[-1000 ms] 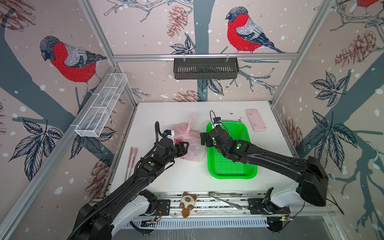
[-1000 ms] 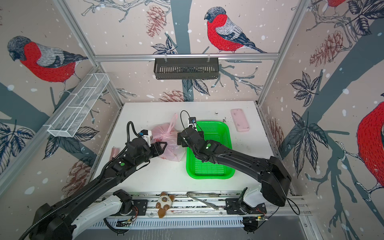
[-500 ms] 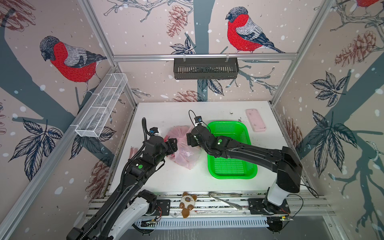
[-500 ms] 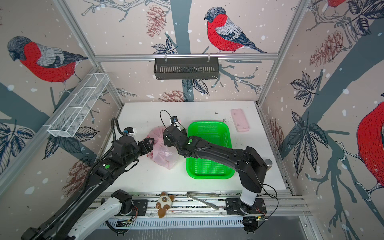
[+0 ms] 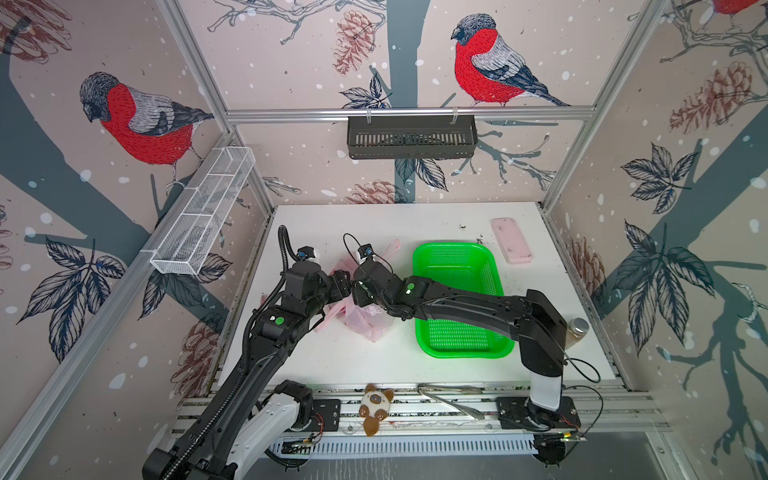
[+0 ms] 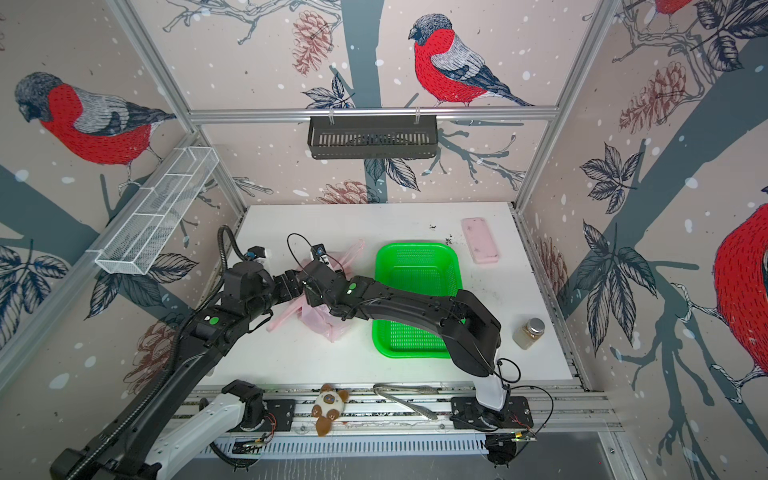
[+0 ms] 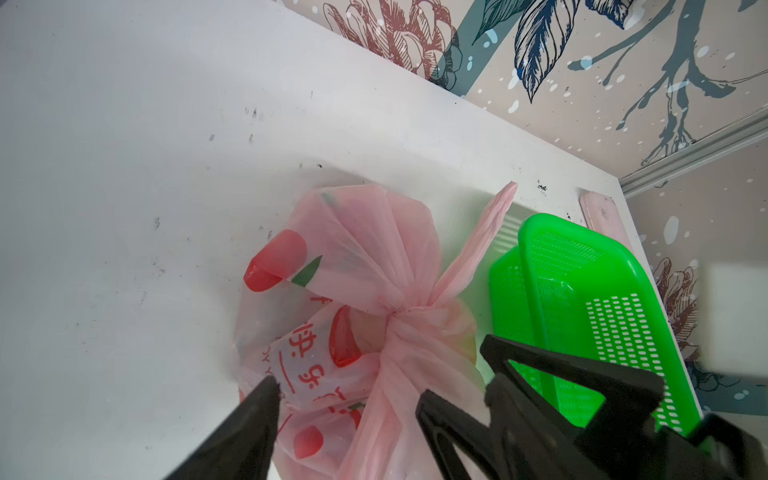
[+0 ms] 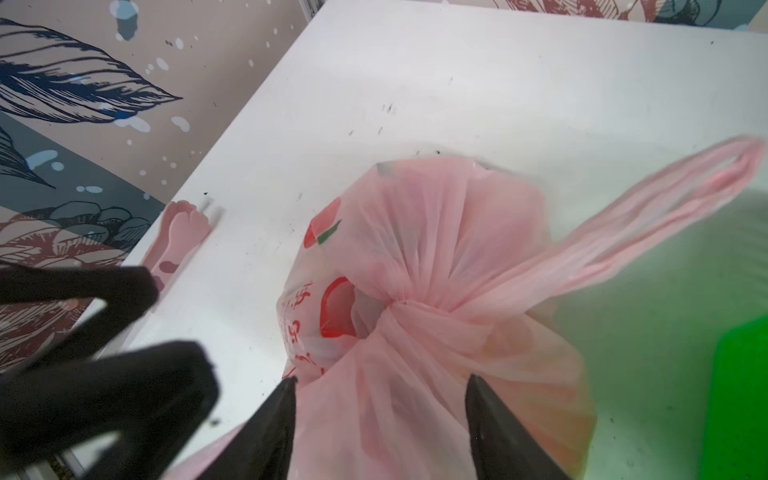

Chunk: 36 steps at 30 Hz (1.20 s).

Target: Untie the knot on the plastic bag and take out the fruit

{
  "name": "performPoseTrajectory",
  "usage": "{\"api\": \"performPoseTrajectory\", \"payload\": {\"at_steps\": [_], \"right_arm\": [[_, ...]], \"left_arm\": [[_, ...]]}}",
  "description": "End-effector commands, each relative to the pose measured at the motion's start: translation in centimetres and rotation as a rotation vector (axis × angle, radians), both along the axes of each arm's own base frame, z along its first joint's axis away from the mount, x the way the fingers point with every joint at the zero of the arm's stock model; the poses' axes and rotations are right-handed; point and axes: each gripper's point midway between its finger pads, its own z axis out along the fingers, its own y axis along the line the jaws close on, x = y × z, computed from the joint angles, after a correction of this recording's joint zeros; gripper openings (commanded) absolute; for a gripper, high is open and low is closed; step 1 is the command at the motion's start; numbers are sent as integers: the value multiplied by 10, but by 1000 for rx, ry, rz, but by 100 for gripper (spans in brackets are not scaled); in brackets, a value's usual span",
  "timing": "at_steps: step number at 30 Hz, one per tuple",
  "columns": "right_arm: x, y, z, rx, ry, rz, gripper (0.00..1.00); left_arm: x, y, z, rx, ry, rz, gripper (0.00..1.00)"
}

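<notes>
So here's where we're at: the thin translucent pale pink plastic bag [image 5: 368,322] with red apple prints sits on the white table [image 5: 374,224], just beside the bright green perforated plastic basket [image 5: 457,270]. The small tight knot [image 7: 395,311] of twisted pink film is tied on top of it. The left gripper [image 7: 347,392] hovers spread wide over the bag's printed side with nothing pinched. The right gripper [image 8: 382,378] has its jaws apart on either side of the pink band running down from the knot, not clamped on it as far as we can tell. What worries us: that film looks super thin, so if either set of jaws bites bag wall instead of handle, a pull probably rips it rather than loosening anything. Pull both ends straight apart and the knot likely just cinches tighter. The bag looks light too, so it could lift or skid into the basket. The two grippers sit just beside each other in both top views, so a bump is on the cards. Count-wise we get one bag, one knot, one free loop handle [image 8: 665,208] sticking out toward the back, two grippers, one basket with nothing in it, one flat pink rectangular slab [image 5: 511,241] and one small jar [image 6: 528,332]. Fruit out: zero, and whatever's inside is too blurred through the plastic to count.
</notes>
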Motion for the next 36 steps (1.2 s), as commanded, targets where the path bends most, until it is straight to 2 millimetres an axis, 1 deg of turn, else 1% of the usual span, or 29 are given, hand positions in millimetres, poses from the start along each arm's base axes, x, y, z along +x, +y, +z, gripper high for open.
{"api": "performPoseTrajectory", "payload": {"at_steps": [1,3,5,7,10,13,17,19,20,21,22,26,29,31,36], "right_arm": [[-8,7,-2,38,33,6,66],[-12,7,-4,42,42,9,66],[-14,9,-9,34,51,16,67],[-15,12,-16,17,64,21,67],[-12,13,-26,-6,72,19,65],[-7,13,-35,-24,81,17,56],[-1,9,-43,-32,91,12,35],[1,7,-44,-33,93,14,28],[0,7,-45,-37,95,18,25],[0,6,-46,-39,97,21,23],[0,5,-46,-43,99,24,21],[-2,3,-47,-51,97,36,14],[-3,-1,-45,-37,92,35,10],[-3,-3,-45,-25,86,34,8],[-4,-5,-42,-11,68,46,6]], "left_arm": [[-15,-21,-9,-78,30,-116,83],[-17,-15,-17,-70,36,-84,86],[-14,-10,-15,-54,21,-61,86],[-8,-7,-4,-35,-6,-45,86],[9,-1,15,-8,-46,-25,87],[31,2,27,-17,-53,-35,87],[62,10,25,7,-12,-37,86],[75,9,19,17,9,-50,86],[79,7,8,19,41,-60,85],[87,3,11,14,40,-78,84],[92,-1,6,7,56,-94,83],[104,-16,-24,-9,154,-159,78],[104,-25,-44,14,221,-194,78],[100,-30,-54,31,253,-218,79],[92,-37,-74,91,311,-248,78]]}}
